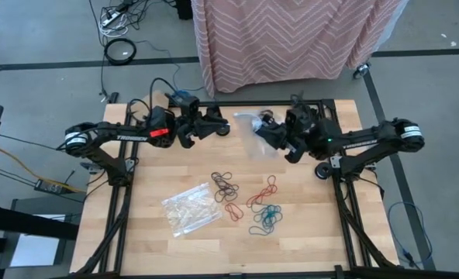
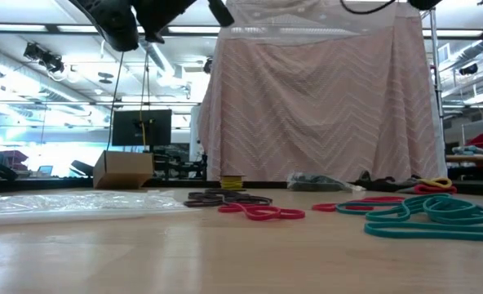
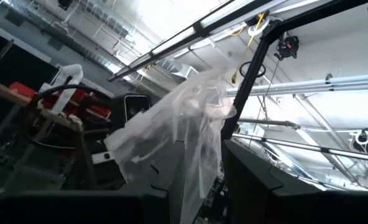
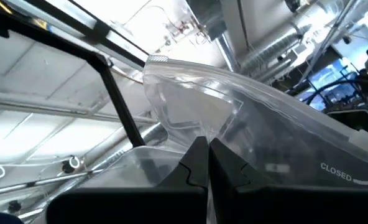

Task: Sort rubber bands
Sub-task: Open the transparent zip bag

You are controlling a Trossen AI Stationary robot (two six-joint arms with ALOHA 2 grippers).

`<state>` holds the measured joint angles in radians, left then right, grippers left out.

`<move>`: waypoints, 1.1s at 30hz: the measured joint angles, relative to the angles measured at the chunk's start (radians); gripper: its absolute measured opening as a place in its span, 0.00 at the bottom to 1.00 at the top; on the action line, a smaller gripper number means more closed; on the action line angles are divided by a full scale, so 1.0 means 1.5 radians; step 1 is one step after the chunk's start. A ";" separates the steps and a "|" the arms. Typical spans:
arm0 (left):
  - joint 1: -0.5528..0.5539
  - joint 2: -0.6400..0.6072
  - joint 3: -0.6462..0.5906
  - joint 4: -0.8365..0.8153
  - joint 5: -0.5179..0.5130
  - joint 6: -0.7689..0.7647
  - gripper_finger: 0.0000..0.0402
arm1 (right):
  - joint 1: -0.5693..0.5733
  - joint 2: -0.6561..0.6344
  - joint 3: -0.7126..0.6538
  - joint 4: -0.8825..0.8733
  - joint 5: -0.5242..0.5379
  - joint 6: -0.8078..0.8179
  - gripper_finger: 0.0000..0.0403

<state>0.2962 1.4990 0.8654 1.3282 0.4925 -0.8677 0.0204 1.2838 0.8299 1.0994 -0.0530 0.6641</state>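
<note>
Teal rubber bands lie closest to the low camera, in a loose heap on the wooden table. Just beside them, toward the middle, are the red rubber bands, and behind those a small pile of dark rubber bands. From above, the dark rubber bands are near the table centre, the red rubber bands are spread next to them, and the teal rubber bands are at the near side of the group. All the bands rest on the wood and no gripper touches them.

One clear plastic bag lies flat on the table, beside the bands on the left arm's side.

Both arms are raised over the far edge of the table. The right gripper has its fingers pressed together on the edge of a second clear bag, which carries the printed word "CLOSED". In the high view this raised bag hangs between the two grippers. The left gripper is just beside the bag, and its wrist camera shows the crinkled plastic hanging close in front of it. The left jaws are partly open.

Behind the table hangs a pink cloth with a zigzag pattern.
</note>
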 joint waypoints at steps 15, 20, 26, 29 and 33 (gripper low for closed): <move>0.003 0.000 0.000 -0.013 0.021 0.015 0.29 | 0.000 0.088 0.121 0.011 -0.053 0.009 0.00; 0.004 0.000 0.000 0.070 0.016 -0.003 0.24 | 0.000 0.089 0.124 -0.031 -0.053 0.009 0.00; 0.004 0.000 0.000 0.074 0.021 -0.023 0.12 | 0.000 0.089 0.124 -0.042 -0.053 0.009 0.00; 0.004 0.000 0.000 0.075 0.027 -0.022 0.03 | 0.000 0.089 0.124 -0.051 -0.053 0.009 0.00; 0.007 0.000 0.000 0.054 0.040 -0.032 0.01 | -0.003 0.089 0.124 -0.051 -0.053 0.008 0.00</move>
<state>0.3063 1.4986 0.8654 1.4085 0.5519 -0.9161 0.0152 1.4170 1.0164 1.0225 -0.1329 0.6760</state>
